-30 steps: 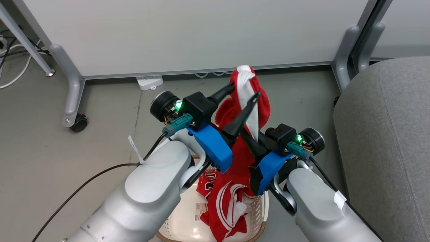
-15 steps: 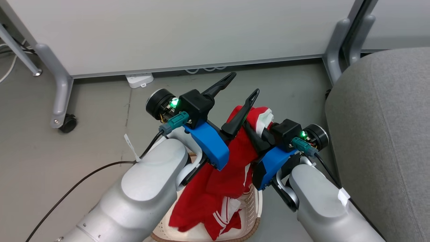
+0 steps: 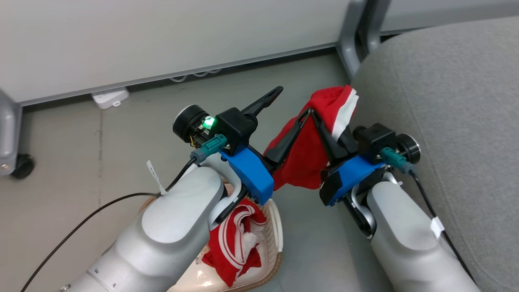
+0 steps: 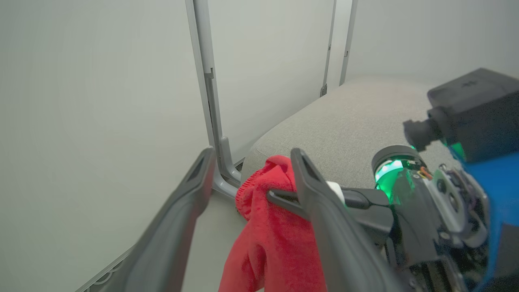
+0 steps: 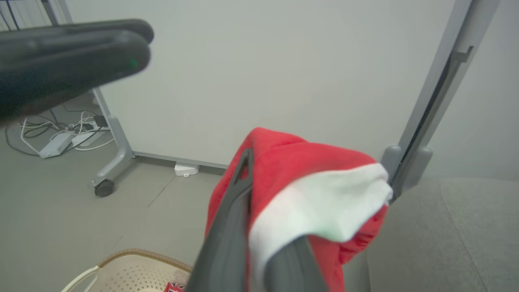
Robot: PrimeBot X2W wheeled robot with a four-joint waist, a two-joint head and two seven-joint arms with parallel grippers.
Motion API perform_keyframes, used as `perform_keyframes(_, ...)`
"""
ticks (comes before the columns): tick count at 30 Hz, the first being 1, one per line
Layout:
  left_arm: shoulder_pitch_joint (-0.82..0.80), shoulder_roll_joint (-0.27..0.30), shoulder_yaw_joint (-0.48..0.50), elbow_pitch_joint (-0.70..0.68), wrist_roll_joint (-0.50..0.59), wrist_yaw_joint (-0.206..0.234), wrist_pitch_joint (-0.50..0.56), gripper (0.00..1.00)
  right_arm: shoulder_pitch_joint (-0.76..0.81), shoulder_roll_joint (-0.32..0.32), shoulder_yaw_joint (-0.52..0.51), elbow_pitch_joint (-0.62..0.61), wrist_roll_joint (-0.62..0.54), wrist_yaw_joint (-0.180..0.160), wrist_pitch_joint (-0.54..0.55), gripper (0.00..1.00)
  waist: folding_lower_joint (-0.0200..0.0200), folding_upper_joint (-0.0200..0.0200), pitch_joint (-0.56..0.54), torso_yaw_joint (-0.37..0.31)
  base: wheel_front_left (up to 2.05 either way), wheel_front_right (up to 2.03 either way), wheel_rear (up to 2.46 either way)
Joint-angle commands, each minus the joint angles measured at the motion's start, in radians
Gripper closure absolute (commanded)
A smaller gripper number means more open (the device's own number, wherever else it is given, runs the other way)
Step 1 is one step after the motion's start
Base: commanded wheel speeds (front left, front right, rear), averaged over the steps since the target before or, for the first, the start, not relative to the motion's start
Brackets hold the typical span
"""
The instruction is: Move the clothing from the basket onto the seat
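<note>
Garment (image 3: 302,164) clamped in right tool (image 3: 315,115), left tool (image 3: 294,100) splayed wide; head view shows striped clothing (image 3: 231,245) in basket (image 3: 278,227)

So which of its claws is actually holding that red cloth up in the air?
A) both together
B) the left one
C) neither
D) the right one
D: the right gripper is shut on the red garment, while the left gripper has its fingers spread wide.

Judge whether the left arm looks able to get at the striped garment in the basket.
Probably yes: the left tool stands open, holding nothing, and the striped garment lies uncovered in the basket, just below that arm.
</note>
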Motion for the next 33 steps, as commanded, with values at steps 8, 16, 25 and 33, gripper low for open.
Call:
perform_keyframes(8,-0.005,0.016,-0.022,-0.022,0.010,0.007,0.018,0.00,0.040,-0.001,-0.127,-0.080,-0.031,-0.001,-0.001,1.00,0.0001,0.0000,0.035,-0.130,0.00,0.00,0.00)
perform_keyframes(16,0.004,0.029,-0.051,-0.046,0.018,0.007,0.045,0.00,0.091,0.000,-0.242,-0.166,-0.054,-0.001,-0.001,1.00,0.0001,0.0000,0.066,-0.227,0.00,0.00,0.00)
perform_keyframes(25,0.014,0.044,-0.083,-0.071,0.028,0.008,0.070,0.00,0.157,0.000,-0.344,-0.240,-0.046,-0.001,-0.001,1.00,0.0001,0.0000,0.094,-0.331,0.00,0.00,0.00)
perform_keyframes(33,0.027,0.050,-0.104,-0.087,0.027,0.012,0.085,0.00,0.203,0.000,-0.377,-0.270,-0.029,-0.001,-0.001,1.00,0.0001,0.0000,0.103,-0.394,0.00,0.00,0.00)
